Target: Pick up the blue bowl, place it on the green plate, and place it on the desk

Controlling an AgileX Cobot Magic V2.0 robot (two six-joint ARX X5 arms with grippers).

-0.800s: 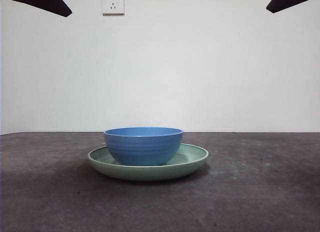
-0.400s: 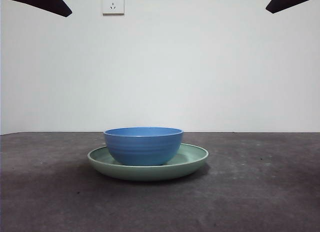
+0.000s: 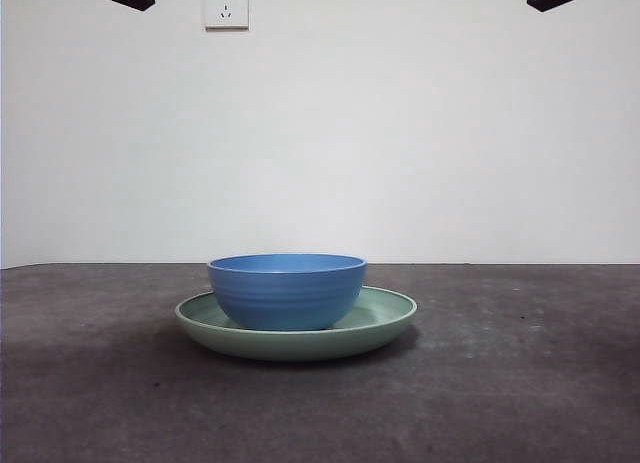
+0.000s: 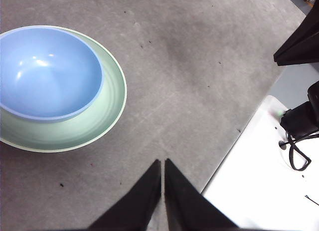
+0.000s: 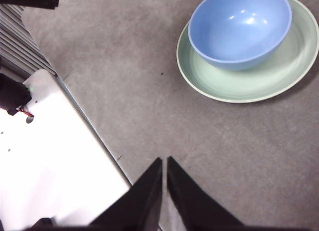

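Blue bowl (image 3: 287, 291) is sitting upright inside the green plate (image 3: 385, 318), set toward one side of the plate's well rather than dead centre, as both wrist views show. Bowl: round, medium blue, glossy, faint horizontal ridges ringing the outer wall, inside smooth and catching bright highlights, nothing in it. Plate: wide, shallow, pale mint green, glossy, low raised rim, faint concentric rings on its inner surface, clearly broader than the bowl. Plate is lying flat on the desk (image 3: 520, 383), a dark grey-brown matte surface, mottled, with small dark specks.

Left gripper (image 4: 163, 163) is hanging above bare desk, well apart from the plate; its two black tapered jaws are pressed tip to tip, gripping nothing. Right gripper (image 5: 164, 162) is hanging likewise over bare desk, well apart from the plate, jaws closed together and holding nothing. In the front view the arms are showing only as black tips at the top corners. A white wall socket (image 3: 226, 5) is sitting high on the pale wall behind.
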